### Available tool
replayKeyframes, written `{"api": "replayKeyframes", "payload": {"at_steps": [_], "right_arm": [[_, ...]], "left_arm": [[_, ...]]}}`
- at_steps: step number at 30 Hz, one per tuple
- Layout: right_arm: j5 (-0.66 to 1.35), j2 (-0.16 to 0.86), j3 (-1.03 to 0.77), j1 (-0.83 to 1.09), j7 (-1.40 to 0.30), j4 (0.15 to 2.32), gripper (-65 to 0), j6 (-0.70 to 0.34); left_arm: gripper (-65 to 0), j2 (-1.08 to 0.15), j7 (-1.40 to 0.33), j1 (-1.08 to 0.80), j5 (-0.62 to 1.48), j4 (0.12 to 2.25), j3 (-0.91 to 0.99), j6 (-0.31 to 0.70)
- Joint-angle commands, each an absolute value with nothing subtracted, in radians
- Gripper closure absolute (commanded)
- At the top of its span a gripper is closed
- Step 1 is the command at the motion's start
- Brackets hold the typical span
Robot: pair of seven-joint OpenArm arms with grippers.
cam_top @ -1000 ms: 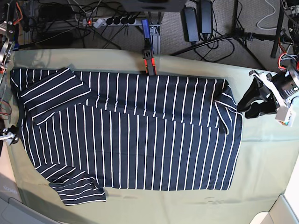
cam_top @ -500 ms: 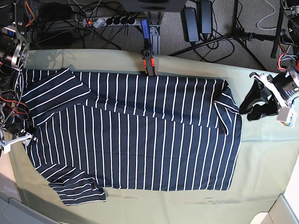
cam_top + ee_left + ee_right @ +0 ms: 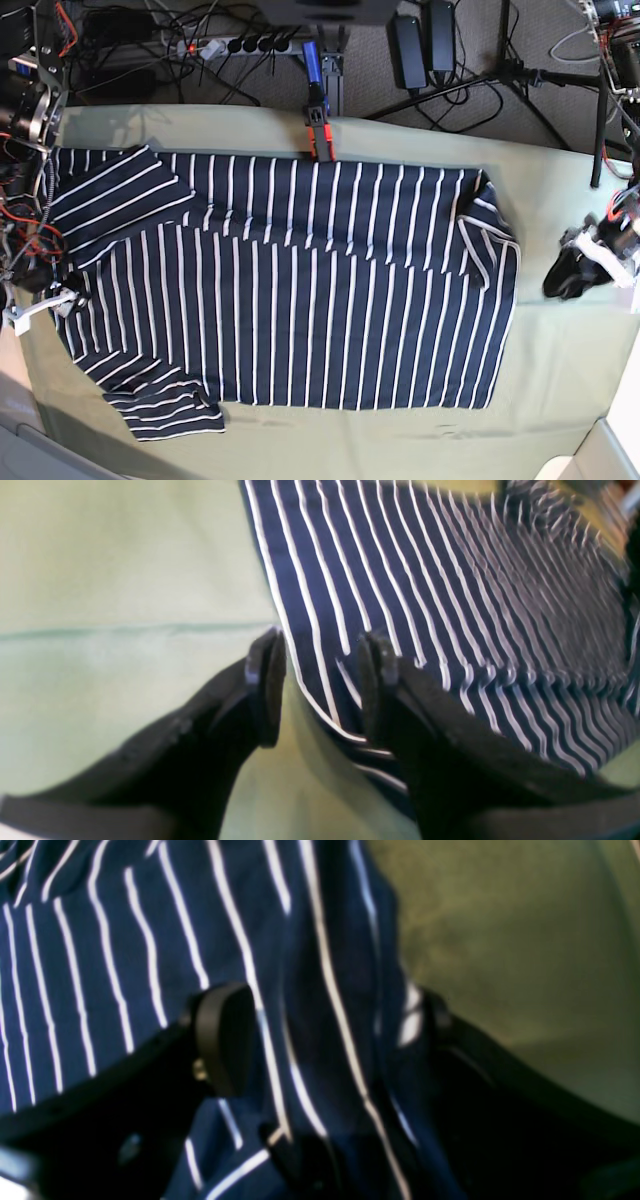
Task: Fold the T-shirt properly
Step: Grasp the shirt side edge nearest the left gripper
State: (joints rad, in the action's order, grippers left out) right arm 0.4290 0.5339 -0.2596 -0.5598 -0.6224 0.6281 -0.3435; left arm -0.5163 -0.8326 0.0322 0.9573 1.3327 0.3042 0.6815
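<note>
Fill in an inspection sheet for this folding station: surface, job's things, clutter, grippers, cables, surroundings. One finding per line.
Surface: pale green cloth covers the table, with faint creases.
Job's things: striped T-shirt lies spread flat; far sleeve folded in, near sleeve sticking out at the corner.
Clutter: orange and black clamp at the far table edge, touching the shirt's edge.
Grippers: left gripper open, jaws in the air beside the shirt; right gripper open, with shirt fabric bunched between the jaws.
Cables: power strip and tangled leads on the floor behind the table.
Surroundings: black power adapters and tripod legs on the carpet.
</note>
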Motion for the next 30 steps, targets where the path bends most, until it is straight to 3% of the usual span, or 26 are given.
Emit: {"api": "replayKeyframes", "payload": {"at_steps": [1, 13, 27, 30], "right_arm": [[0.438, 0.556, -0.263, -0.590, -0.607, 0.646, -42.8, -0.329], [0.438, 0.556, -0.263, -0.590, -0.664, 0.646, -42.8, -0.329], [0.438, 0.557, -0.263, -0.590, -0.664, 0.646, -42.8, -0.329], [0.437, 0.558, -0.263, -0.590, -0.664, 0.646, -42.4, -0.329]], "left_arm": [[-27.4, -0.533, -0.810, 0.088, 0.967, 1.290, 0.289, 0.698], [-27.4, -0.482, -0.772, 0.488, 0.953, 0.637, 0.156, 0.698], [-26.6, -0.394, -0.813, 0.499, 1.002, 0.620, 0.156, 0.698], [-14.4, -0.399, -0.812, 0.499, 1.006, 0.620, 0.156, 0.698]]}}
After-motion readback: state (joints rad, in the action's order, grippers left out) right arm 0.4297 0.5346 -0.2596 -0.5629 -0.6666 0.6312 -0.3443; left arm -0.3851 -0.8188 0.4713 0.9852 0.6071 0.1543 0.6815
